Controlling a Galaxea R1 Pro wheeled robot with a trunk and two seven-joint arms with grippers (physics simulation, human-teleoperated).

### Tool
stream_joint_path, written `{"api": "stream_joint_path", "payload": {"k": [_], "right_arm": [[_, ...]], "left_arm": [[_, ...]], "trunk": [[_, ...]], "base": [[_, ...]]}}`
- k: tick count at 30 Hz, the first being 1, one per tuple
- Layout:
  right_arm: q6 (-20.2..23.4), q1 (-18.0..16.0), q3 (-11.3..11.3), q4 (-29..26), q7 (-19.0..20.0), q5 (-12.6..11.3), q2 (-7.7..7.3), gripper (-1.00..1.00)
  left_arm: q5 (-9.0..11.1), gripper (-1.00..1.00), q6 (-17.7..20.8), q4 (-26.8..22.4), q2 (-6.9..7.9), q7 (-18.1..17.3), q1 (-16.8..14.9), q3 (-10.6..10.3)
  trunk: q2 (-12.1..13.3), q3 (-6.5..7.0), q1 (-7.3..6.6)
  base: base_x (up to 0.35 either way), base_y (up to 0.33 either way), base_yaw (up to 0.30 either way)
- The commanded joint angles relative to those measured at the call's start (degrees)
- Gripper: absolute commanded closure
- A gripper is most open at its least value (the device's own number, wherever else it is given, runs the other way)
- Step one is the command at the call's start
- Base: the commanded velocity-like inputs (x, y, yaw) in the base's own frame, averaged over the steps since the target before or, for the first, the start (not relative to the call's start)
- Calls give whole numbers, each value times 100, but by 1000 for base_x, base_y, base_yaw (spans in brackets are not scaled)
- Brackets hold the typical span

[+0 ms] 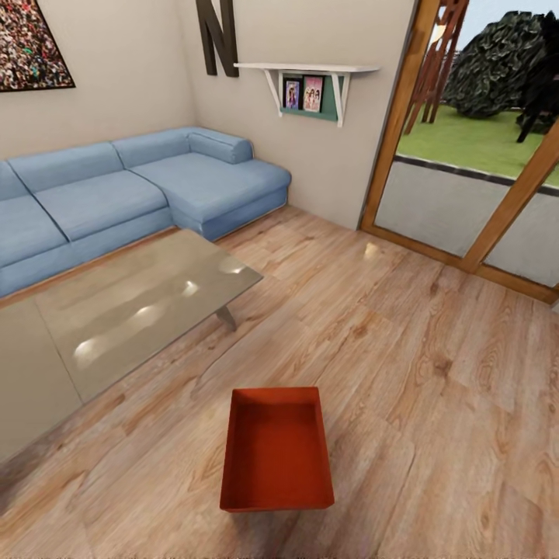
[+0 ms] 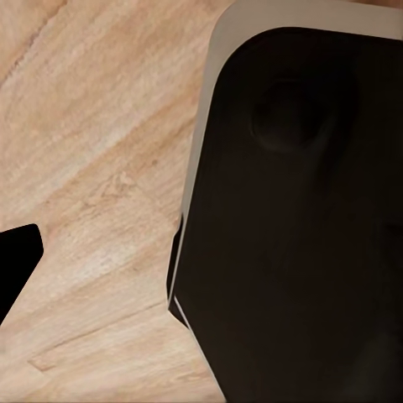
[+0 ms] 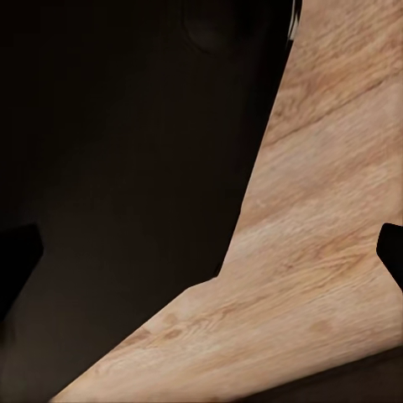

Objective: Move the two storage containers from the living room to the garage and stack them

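Floor (image 1: pixel 404 341) of light wood planks runs across the living room, from the beige walls to the glass doors (image 1: pixel 473 155) at the right, with lawn and dark shrubs beyond them. Sofa (image 1: pixel 116 194), blue and L-shaped, sits in the corner at the left. Just before it stands a low table (image 1: pixel 132 310) with a glossy grey-beige top that catches the light. On the wall above are a white shelf (image 1: pixel 310 70) with two framed photos, a dark letter N (image 1: pixel 217 35), and part of a picture (image 1: pixel 31 43) at the far left.

One orange-red container (image 1: pixel 276 450) lies on the planks near the bottom of the head view, open side up, empty, apart from the table's near corner.

Both wrist views look down past a dark robot body (image 2: pixel 302 218) onto the planks. A black fingertip of the left gripper (image 2: pixel 17 260) shows at the frame edge, and one of the right gripper (image 3: pixel 391 252) likewise; whether either claw is apart or together, I cannot tell.
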Motion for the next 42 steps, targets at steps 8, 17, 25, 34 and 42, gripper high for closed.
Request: {"api": "stream_joint_path", "payload": {"k": [8,17,25,34,42], "right_arm": [[-35,-6,47,20,-5,-53,2,-100],[-39,-6,48,18,-5,-51,2,-100],[-40,-6,49,19,-1,-46,-7,-100],[-35,-6,44,19,24,-54,-16,-100],[-43,-6,38,19,72,-32,-14,-100]], "left_arm": [[40,-100,-17,4,-1,6,-3,-17],[40,-100,-16,4,-1,8,-2,-17],[40,-100,-18,4,-1,8,-2,-17],[40,-100,-17,4,-1,8,-2,-17],[40,-100,-17,4,-1,8,-2,-17]], "trunk": [[-2,-77,0],[-2,-160,0],[-2,-233,0],[-2,-275,0],[-2,-276,0]], "base": [[0,0,0],[0,0,0],[0,0,0],[0,0,0],[0,0,0]]}}
